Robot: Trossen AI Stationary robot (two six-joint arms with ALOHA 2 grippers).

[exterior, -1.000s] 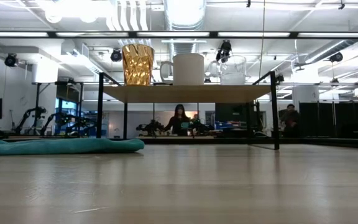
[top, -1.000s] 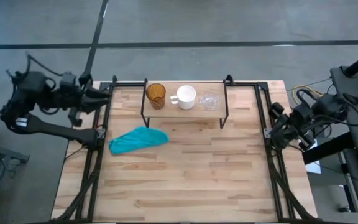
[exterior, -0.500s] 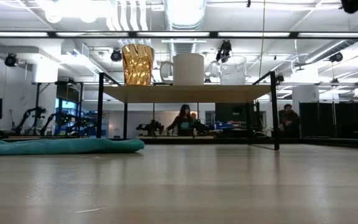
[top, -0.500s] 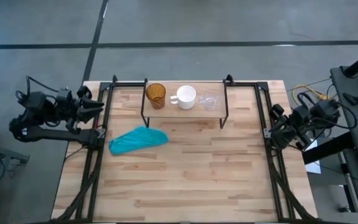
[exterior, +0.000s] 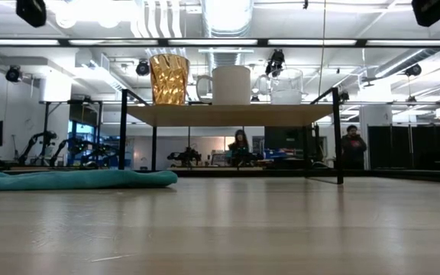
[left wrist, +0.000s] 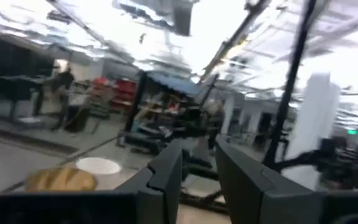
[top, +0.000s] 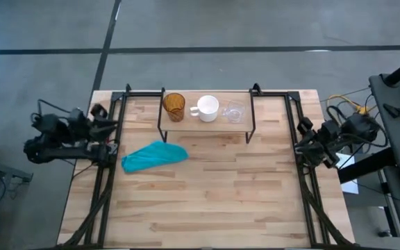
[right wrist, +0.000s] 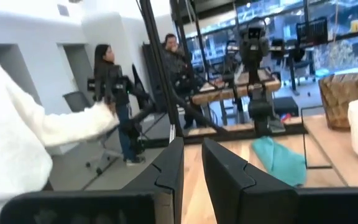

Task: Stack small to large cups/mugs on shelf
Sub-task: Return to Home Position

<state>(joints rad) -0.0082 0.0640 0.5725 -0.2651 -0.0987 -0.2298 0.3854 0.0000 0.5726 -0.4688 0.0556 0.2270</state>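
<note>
On the shelf (top: 192,119) three vessels stand upright on their bases in a row: the amber textured cup (top: 174,105) toward the table's left, the white mug (top: 207,107) in the middle, and the clear glass cup (top: 235,111) toward the right. The low view shows the amber cup (exterior: 169,79), the mug (exterior: 230,84) and the glass (exterior: 286,86) side by side on the board (exterior: 228,114). My left gripper (top: 110,125) is at the table's left edge with open, empty fingers (left wrist: 199,165). My right gripper (top: 299,146) is at the right edge, partly open and empty (right wrist: 192,165).
A teal cloth (top: 154,155) lies crumpled on the tabletop, near and to the left of the shelf. Black frame rails (top: 103,182) run along both table sides. People stand in the room beyond, and a white sleeve (right wrist: 17,137) shows close in the right wrist view.
My left arm has come down somewhat at the table's left edge, still well above the tabletop. My right arm has shifted slightly at the right edge. The cups, shelf and cloth have stayed put.
</note>
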